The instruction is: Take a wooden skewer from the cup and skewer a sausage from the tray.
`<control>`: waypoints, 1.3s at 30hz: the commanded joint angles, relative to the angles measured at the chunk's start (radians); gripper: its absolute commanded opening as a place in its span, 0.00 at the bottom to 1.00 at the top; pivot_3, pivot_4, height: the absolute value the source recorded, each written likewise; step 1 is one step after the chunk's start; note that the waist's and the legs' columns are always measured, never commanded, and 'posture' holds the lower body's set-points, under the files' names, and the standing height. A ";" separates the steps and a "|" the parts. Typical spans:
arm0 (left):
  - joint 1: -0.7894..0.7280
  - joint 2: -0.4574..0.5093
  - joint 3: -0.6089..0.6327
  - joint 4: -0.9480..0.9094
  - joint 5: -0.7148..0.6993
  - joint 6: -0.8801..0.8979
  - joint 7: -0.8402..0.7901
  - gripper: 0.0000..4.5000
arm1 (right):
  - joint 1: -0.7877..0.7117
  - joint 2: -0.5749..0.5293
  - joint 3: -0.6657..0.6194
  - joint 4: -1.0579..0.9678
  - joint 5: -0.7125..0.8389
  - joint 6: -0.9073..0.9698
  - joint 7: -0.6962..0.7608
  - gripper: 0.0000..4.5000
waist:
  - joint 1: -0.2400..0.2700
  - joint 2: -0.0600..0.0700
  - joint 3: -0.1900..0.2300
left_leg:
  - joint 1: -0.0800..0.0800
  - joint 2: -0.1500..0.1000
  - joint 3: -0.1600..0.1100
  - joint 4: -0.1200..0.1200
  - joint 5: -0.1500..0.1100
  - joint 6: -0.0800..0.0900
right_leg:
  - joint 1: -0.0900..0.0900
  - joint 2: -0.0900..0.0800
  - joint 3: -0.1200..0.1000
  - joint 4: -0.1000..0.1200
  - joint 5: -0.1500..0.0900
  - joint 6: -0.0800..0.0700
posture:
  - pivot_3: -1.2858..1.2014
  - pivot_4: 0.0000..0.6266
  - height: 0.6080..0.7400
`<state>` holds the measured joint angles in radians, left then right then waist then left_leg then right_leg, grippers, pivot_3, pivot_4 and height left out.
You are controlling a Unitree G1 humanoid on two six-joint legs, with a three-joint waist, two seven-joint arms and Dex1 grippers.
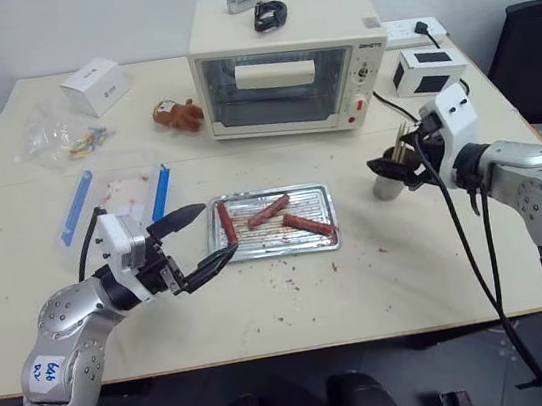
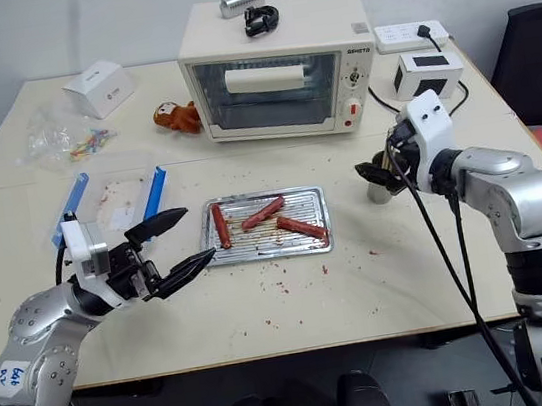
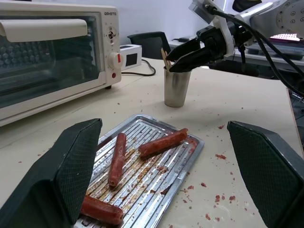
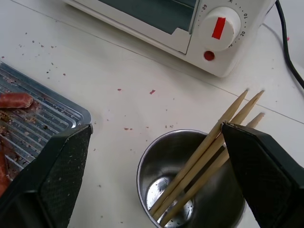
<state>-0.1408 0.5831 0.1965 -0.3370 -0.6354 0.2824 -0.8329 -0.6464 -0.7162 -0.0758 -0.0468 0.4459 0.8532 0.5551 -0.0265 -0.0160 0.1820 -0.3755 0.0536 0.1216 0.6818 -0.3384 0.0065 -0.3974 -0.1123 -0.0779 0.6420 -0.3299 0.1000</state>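
Leaning skewers visible inside the cup.

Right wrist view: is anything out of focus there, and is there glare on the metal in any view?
Right wrist view: the skewers and cup rim are sharp, while the open right end effector has soft, blurred fingers close to the lens. Left wrist view: the cup shows a pale sheen and the tray rim glints. Left eye view: light is even, shadows soft.
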 commanded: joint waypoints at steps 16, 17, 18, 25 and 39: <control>0.009 -0.002 0.022 0.035 0.014 -0.067 -0.035 0.99 | -0.059 0.064 -0.066 0.015 0.003 0.042 -0.031 1.00 | -0.001 0.000 0.000 | 0.000 0.000 0.000 0.000 0.000 0.000 | 0.000 0.000 0.000 0.000 0.000 0.000 | 0.52 0.24 1.00; 0.009 -0.002 0.022 0.036 0.015 -0.069 -0.036 0.99 | -0.064 0.070 -0.070 0.019 0.005 0.044 -0.032 1.00 | -0.001 0.000 0.000 | 0.000 0.000 0.000 0.000 0.000 0.000 | 0.000 0.000 0.000 0.000 0.000 0.000 | 0.52 0.24 1.00; 0.010 -0.002 0.021 0.037 0.016 -0.070 -0.037 0.99 | -0.068 0.074 -0.071 0.024 0.003 0.044 -0.033 1.00 | -0.001 0.000 0.000 | 0.000 0.000 0.000 -0.001 0.000 0.000 | 0.000 0.000 0.000 0.000 0.000 0.000 | 0.52 0.24 1.00; 0.017 -0.004 0.021 0.050 0.021 -0.088 -0.050 0.99 | -0.087 0.096 -0.067 0.100 -0.032 0.012 -0.038 1.00 | -0.001 0.000 0.000 | 0.000 0.000 0.000 -0.001 0.000 0.000 | 0.000 0.000 0.000 0.000 0.000 0.000 | 0.52 0.24 1.00; 0.035 0.003 0.028 0.074 0.023 -0.121 -0.063 1.00 | -0.105 0.104 -0.078 0.119 -0.035 -0.028 -0.031 0.07 | -0.002 0.001 0.000 | 0.000 0.000 0.000 -0.001 0.000 0.000 | -0.001 0.000 0.000 0.000 0.000 0.000 | 0.52 0.24 1.00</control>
<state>-0.1084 0.5825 0.1977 -0.2582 -0.6173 0.1840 -0.8886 -0.7286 -0.6096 -0.1225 0.0866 0.4070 0.8489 0.5203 -0.0282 -0.0154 0.1824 -0.3755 0.0540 0.1220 0.6804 -0.3384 0.0065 -0.3980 -0.1129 -0.0779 0.6416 -0.3299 0.1000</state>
